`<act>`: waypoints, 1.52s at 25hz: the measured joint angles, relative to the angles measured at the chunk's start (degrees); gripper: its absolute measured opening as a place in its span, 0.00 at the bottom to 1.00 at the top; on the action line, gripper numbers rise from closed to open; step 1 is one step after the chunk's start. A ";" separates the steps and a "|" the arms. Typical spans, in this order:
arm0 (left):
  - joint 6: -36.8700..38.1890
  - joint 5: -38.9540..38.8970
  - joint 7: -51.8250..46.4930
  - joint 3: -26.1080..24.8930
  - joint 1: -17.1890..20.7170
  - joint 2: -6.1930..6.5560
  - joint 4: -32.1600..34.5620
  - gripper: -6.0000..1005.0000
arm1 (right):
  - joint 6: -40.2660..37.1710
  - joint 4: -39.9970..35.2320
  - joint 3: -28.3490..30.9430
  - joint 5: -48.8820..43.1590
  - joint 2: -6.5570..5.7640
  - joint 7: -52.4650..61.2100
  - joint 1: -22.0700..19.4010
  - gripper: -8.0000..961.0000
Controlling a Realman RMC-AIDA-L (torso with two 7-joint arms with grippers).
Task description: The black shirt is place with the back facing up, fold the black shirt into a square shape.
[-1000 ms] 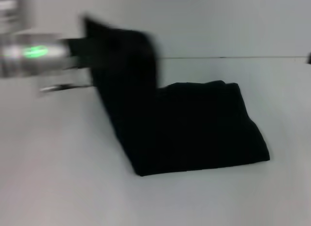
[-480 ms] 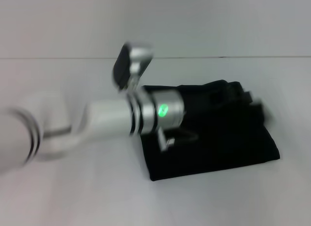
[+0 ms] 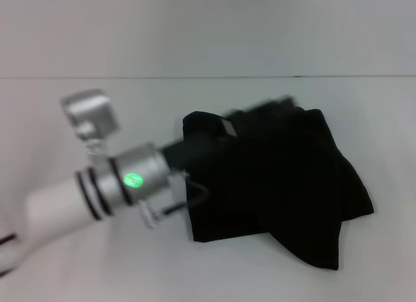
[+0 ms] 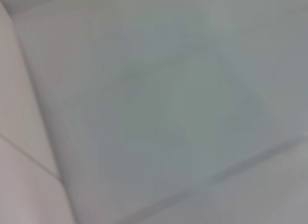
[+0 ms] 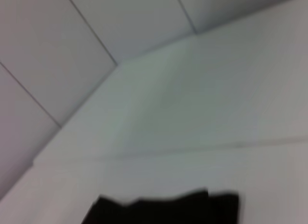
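Observation:
The black shirt (image 3: 292, 178) lies folded into a thick bundle on the white table (image 3: 377, 113), right of centre in the head view. One loose corner droops toward the front right. My left arm reaches in from the lower left, and its black gripper (image 3: 203, 138) is above the shirt, dark against the dark cloth. The right wrist view catches only a strip of the shirt (image 5: 163, 209). Nothing but pale surfaces shows in the left wrist view. My right gripper is out of view.
A white wall (image 3: 208, 29) rises behind the table's far edge. Bare tabletop surrounds the shirt to the left, front and right.
The left arm carried the raised left part of the shirt over to the right, then drew back left. The shirt now lies flatter, with a flap spilling at the front right.

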 joint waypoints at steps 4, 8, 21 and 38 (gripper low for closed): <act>-2.88 -0.50 -3.36 -0.51 3.34 0.43 8.67 0.56 | 0.62 2.87 -3.63 -5.38 -0.61 6.02 3.71 0.83; -4.99 0.01 -3.88 0.42 4.11 2.42 11.93 0.75 | 2.20 7.83 -5.33 -10.39 -0.96 9.14 7.54 0.83; 3.84 0.40 16.83 17.85 9.44 6.03 23.02 0.95 | 10.23 17.88 -12.00 -12.19 0.60 14.24 11.75 0.82; 7.13 2.83 23.77 21.56 9.84 5.41 27.29 0.94 | 16.48 18.56 -14.19 -12.23 3.40 16.35 13.24 0.82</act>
